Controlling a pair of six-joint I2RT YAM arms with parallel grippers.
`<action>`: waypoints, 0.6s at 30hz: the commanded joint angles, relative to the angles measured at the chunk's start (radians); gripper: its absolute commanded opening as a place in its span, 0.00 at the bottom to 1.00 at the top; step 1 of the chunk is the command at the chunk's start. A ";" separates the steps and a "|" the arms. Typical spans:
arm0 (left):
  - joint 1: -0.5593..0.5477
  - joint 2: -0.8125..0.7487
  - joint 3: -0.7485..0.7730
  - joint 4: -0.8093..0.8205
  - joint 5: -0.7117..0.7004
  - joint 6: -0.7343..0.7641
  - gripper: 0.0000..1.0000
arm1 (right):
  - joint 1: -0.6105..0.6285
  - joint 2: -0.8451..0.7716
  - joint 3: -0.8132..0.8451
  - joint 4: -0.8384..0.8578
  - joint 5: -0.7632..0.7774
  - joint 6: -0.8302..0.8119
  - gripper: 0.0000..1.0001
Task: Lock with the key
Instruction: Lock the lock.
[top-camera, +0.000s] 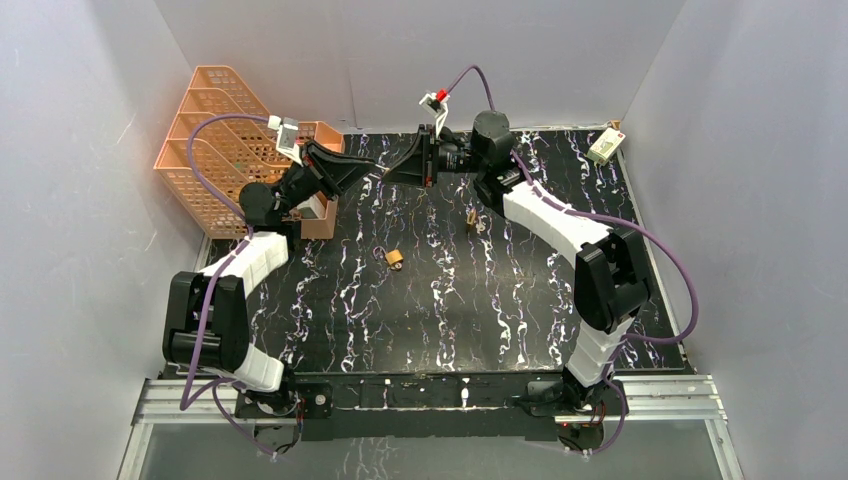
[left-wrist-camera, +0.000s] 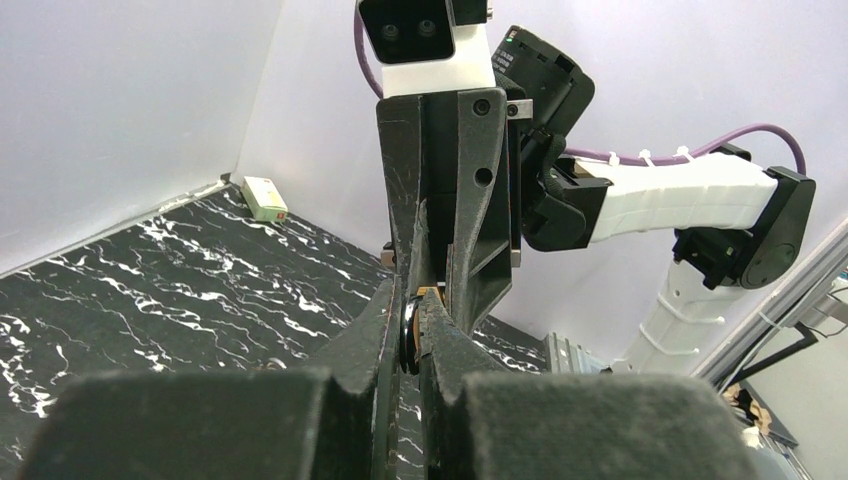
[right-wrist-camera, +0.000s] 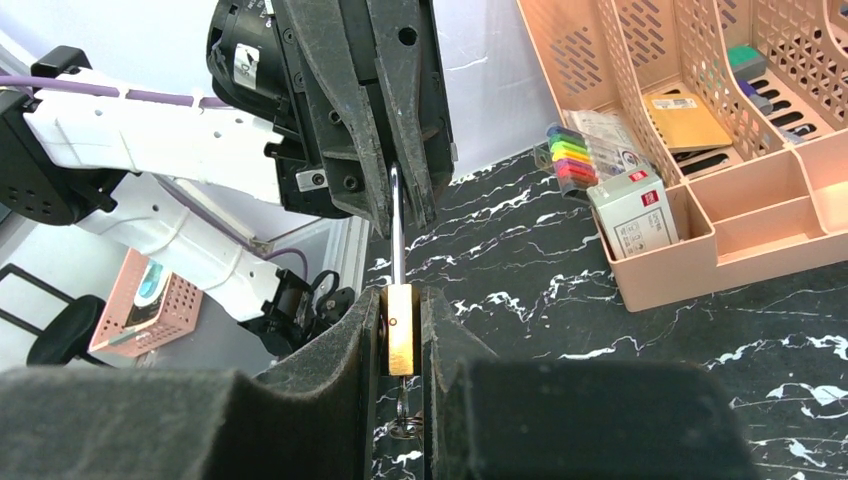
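Both arms are meeting in mid-air above the far part of the marbled black table. The right gripper is pinching the brass body of the padlock between its two pads, jaws pressed against its flat sides. The lock is lying about level, clear of the tabletop. Its shackle, seen edge-on as a thin steel bar, is reaching sideways into the fingertips of the left gripper, which is closing tight on it from the opposite side. A small metal ring is hanging beneath the lock body; whether a key is seated there cannot be told.

On the table, well apart from the grippers, a second brass lock is lying near the centre and a small brass item is sitting closer to the right arm. An orange desk organiser is occupying the far left corner, and a white box is resting at the far right edge.
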 joint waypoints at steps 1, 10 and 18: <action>-0.086 0.048 0.010 -0.042 0.127 0.064 0.00 | 0.115 -0.005 0.158 0.195 0.066 0.038 0.00; -0.089 0.049 0.014 -0.042 0.128 0.064 0.00 | 0.120 -0.013 0.171 0.170 0.064 0.019 0.00; -0.092 0.031 0.002 -0.042 0.125 0.065 0.00 | 0.123 -0.027 0.167 0.167 0.062 0.005 0.00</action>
